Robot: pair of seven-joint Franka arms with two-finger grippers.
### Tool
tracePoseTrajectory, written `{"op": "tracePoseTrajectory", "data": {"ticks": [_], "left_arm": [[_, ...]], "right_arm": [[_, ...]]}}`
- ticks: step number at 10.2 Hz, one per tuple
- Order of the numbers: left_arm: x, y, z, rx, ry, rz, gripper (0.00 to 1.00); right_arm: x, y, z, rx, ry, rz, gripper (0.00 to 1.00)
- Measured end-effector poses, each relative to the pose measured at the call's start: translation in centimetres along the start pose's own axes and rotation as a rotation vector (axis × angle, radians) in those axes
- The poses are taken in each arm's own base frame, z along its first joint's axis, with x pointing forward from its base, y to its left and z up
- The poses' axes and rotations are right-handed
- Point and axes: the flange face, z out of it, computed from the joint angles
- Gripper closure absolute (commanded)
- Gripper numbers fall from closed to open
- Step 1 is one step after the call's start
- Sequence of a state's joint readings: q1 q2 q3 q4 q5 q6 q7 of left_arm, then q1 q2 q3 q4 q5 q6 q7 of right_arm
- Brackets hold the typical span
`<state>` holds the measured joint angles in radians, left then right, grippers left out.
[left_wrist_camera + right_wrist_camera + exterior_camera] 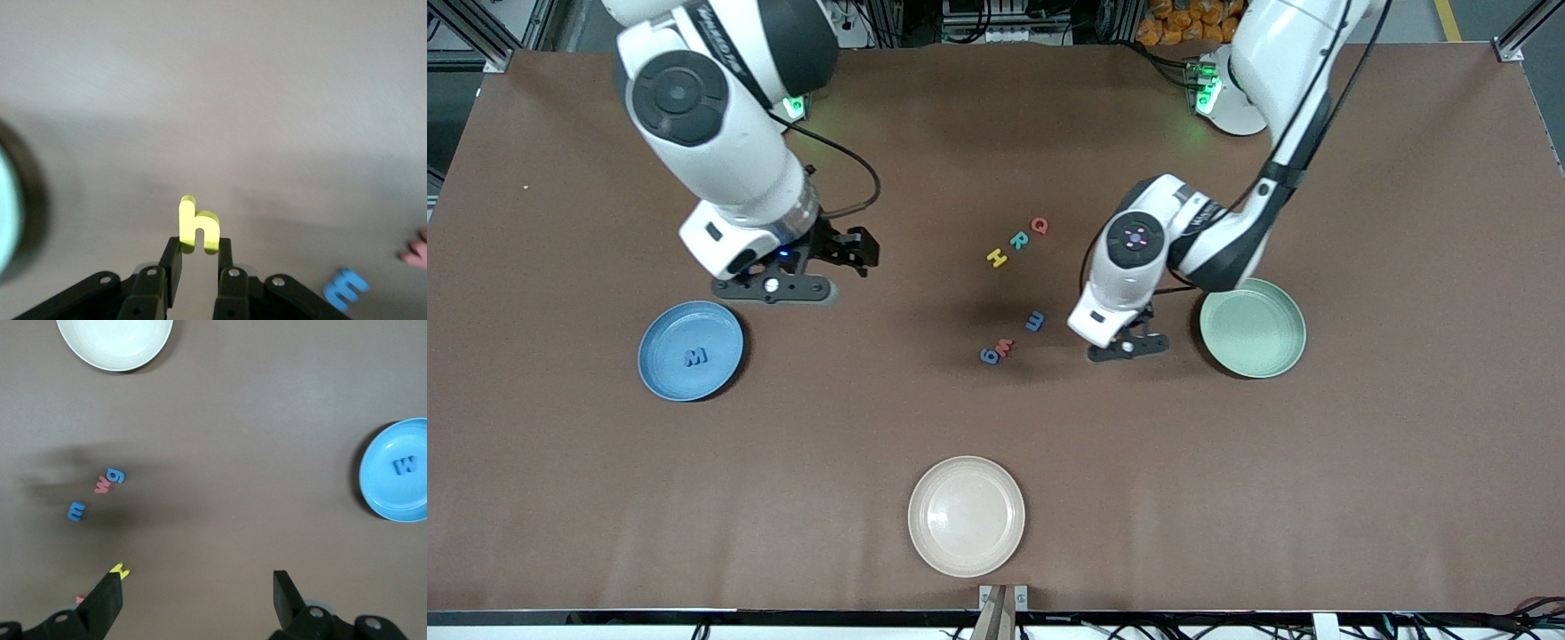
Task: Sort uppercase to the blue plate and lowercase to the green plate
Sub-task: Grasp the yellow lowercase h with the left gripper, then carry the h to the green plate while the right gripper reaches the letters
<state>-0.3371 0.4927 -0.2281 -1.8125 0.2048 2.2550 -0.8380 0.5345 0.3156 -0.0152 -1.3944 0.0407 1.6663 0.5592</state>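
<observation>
My left gripper [199,250] is shut on a yellow lowercase h [197,227], which stands up between the fingertips. It hangs over bare table [1129,348] beside the green plate [1252,328], whose rim shows at the edge of the left wrist view [5,213]. On the blue plate [660,342] lies a blue uppercase M [695,356]. Mid-table, the red Q [1039,225], teal R [1018,240] and yellow H [997,258] form a row. Nearer the front camera lie the blue m [1034,321], red m [1005,348] and blue g [989,356]. My right gripper [852,251] is open and empty over the table.
A beige plate [966,516] sits near the table's front edge, also in the right wrist view [113,340]. The right wrist view also shows the blue plate [377,480] and the lowercase cluster. Brown table stretches between the plates.
</observation>
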Motion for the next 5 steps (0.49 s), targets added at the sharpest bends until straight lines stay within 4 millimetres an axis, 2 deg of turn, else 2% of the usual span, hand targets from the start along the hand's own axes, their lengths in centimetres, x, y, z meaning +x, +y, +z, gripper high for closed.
{"op": "tracePoseTrajectory", "data": {"ticks": [3,5], "left_arm": [[3.8,-5.4,-2.6,0.007,0.016,-0.050,1.00],[5.6,-8.4,-2.8,0.018,0.008,-0.034,1.00]], "right_arm": [[-1.6,-4.7,2.8,-0.006,-0.001,0.077,0.00],[-3.3,-7.8,4.5,-0.012,-0.004,0.151,0.00]]}}
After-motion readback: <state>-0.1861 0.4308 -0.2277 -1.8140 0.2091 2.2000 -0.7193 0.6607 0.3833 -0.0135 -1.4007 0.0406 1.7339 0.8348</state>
